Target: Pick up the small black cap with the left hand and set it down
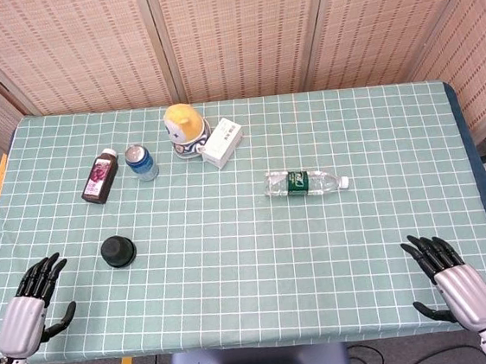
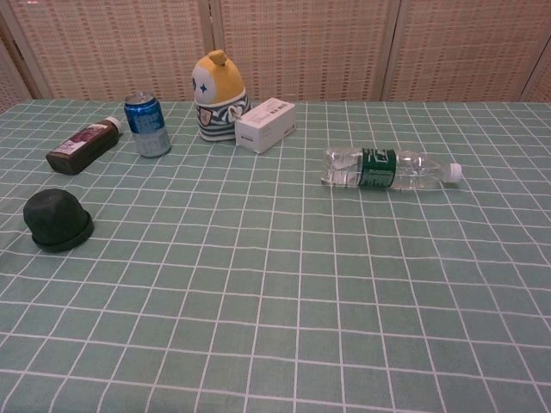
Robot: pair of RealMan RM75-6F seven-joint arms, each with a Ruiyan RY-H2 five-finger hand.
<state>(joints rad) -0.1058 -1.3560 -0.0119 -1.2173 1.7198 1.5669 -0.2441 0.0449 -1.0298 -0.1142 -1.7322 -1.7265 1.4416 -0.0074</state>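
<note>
The small black cap (image 1: 118, 251) (image 2: 57, 220) sits on the green checked tablecloth at the left, round and domed. My left hand (image 1: 31, 303) hovers near the table's front left corner, fingers spread and empty, a short way left of and nearer than the cap. At the front right corner my right hand (image 1: 451, 277) hovers open, holding nothing. Neither hand shows in the chest view.
A dark juice bottle (image 1: 100, 176) lies beyond the cap, beside a blue can (image 1: 141, 161). A yellow-headed toy figure (image 1: 184, 129) and a white box (image 1: 222, 142) stand at the back centre. A clear water bottle (image 1: 305, 181) lies on its side mid-table.
</note>
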